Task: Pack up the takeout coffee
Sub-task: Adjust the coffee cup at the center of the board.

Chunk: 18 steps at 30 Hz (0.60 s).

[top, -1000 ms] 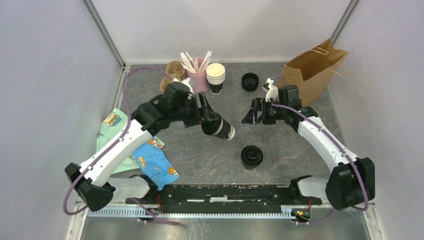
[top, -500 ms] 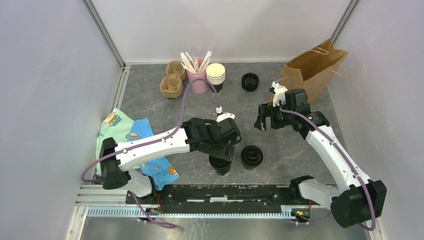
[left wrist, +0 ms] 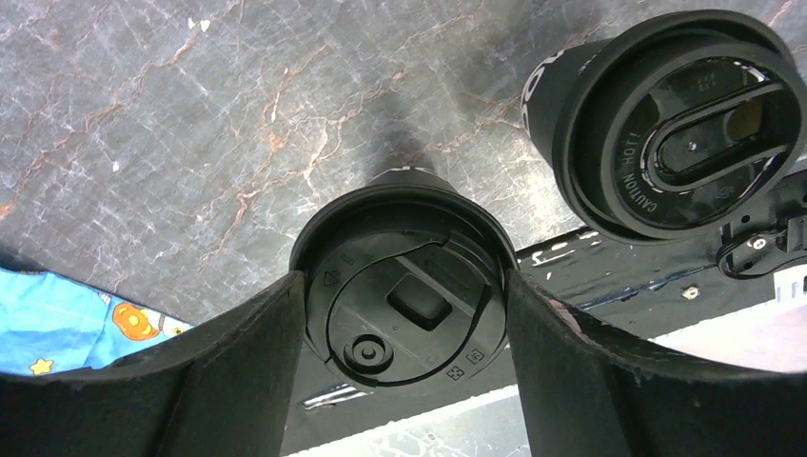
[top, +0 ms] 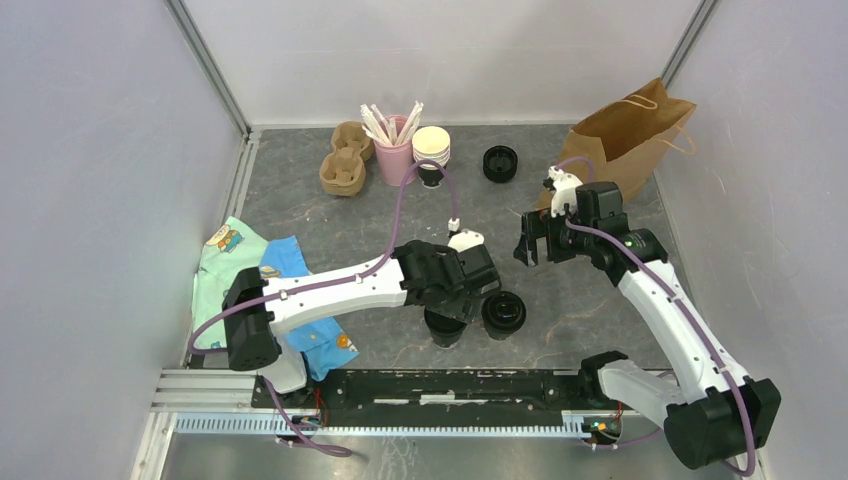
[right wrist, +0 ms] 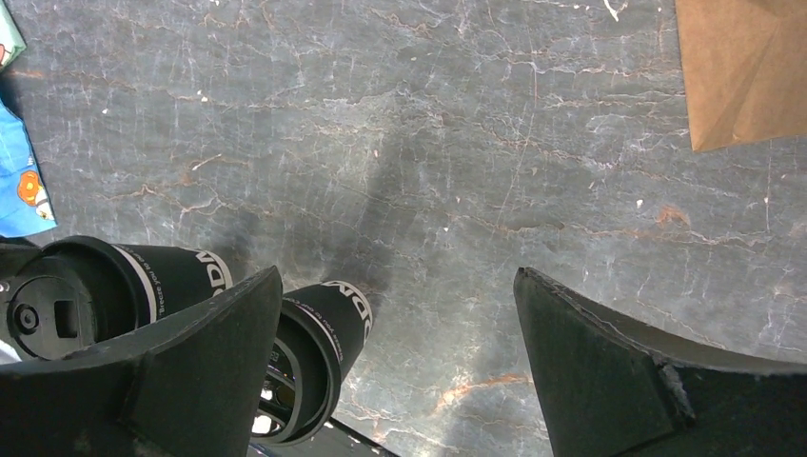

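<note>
The table (top: pixel 320 220) has a dark grey, stone-patterned top with rust-coloured veins and scattered white flecks; the surface looks matt and sound. Plain pale panels enclose it on three sides: back wall (top: pixel 450 60), left wall (top: pixel 100 150) and right wall (top: pixel 770 200), all unmarked. Two slanted metal posts (top: pixel 207 65) stand at the rear corners where the panels meet. A slotted metal rail (top: pixel 400 424) runs along the near edge. Light is even and diffuse, with only soft, faint shadows on the top.
</note>
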Available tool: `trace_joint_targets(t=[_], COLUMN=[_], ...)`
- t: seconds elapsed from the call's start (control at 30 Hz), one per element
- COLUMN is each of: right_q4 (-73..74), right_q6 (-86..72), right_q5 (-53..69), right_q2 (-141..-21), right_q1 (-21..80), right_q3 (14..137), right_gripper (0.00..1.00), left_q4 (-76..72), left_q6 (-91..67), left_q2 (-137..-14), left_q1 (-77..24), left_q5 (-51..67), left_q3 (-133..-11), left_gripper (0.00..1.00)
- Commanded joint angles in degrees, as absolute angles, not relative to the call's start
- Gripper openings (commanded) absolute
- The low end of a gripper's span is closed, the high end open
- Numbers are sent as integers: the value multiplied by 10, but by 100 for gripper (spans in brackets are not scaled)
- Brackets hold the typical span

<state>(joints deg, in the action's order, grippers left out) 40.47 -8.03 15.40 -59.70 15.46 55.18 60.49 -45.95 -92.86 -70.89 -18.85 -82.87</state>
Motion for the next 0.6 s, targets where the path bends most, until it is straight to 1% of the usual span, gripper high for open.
trace_joint_targets(t=[0.0, 0.17, 0.37, 0.57], right_q4=[415, 430, 437, 457], right_q6=[-64, -56, -64, -63], right_q5=[148, 155, 154, 113], right_q2=[-585, -591, -600, -646], right_q1=[153, 153, 152, 153], right_q3=[583, 607, 637, 723], right_gripper=[98, 98, 98, 98], left_q4=[569, 554, 555, 592], left_q6=[-439, -436, -418, -327], left_q2=[-918, -903, -866, -825], left_q1=[-713, -713, -712, -701], left_q5=[-198, -191, -167, -176], left_q3=[-823, -808, -813, -900], left_gripper=[83, 91, 96, 98])
